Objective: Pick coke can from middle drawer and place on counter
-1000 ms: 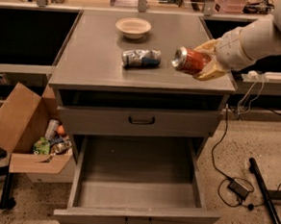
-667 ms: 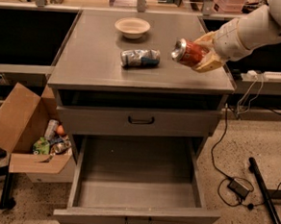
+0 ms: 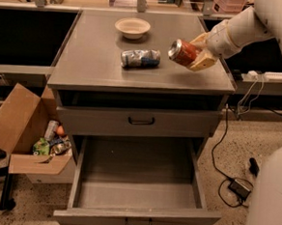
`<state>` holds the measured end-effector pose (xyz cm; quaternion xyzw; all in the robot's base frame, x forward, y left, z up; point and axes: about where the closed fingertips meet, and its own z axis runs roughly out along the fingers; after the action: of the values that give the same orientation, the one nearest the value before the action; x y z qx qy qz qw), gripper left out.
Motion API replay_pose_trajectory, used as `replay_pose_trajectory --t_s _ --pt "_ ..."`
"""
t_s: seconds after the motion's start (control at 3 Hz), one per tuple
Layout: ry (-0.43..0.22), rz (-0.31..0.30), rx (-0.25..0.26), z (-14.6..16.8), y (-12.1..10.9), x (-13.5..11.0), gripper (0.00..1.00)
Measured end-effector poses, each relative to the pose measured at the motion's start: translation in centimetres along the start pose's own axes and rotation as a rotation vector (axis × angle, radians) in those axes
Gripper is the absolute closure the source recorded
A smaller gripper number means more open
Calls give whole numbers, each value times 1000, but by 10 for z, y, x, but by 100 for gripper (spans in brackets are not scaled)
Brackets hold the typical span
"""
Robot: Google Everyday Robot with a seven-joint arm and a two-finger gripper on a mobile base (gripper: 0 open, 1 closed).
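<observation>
Since the gripper (image 3: 199, 54) is clamped around the coke can (image 3: 180, 50), its long axis tipped nearly level, the bench (image 3: 96, 58) lies just below, near its right edge.

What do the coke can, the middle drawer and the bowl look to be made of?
Coke can: thin metal, likely aluminium, with glossy red print and a bare silver end. It is held in the gripper above the right side of the counter. Middle drawer: painted sheet metal by the look, matte grey with thin folded walls. Bowl: pale and smooth; ceramic or plastic, cannot tell.
</observation>
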<state>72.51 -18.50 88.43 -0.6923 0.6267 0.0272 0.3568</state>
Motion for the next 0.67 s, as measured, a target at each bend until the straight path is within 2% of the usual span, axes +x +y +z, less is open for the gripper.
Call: replay_pose_trajectory --t_s 0.33,0.67 --pt "-7 30 -46 21 -3 5 84" --pt "-12 58 -78 34 -3 15 59"
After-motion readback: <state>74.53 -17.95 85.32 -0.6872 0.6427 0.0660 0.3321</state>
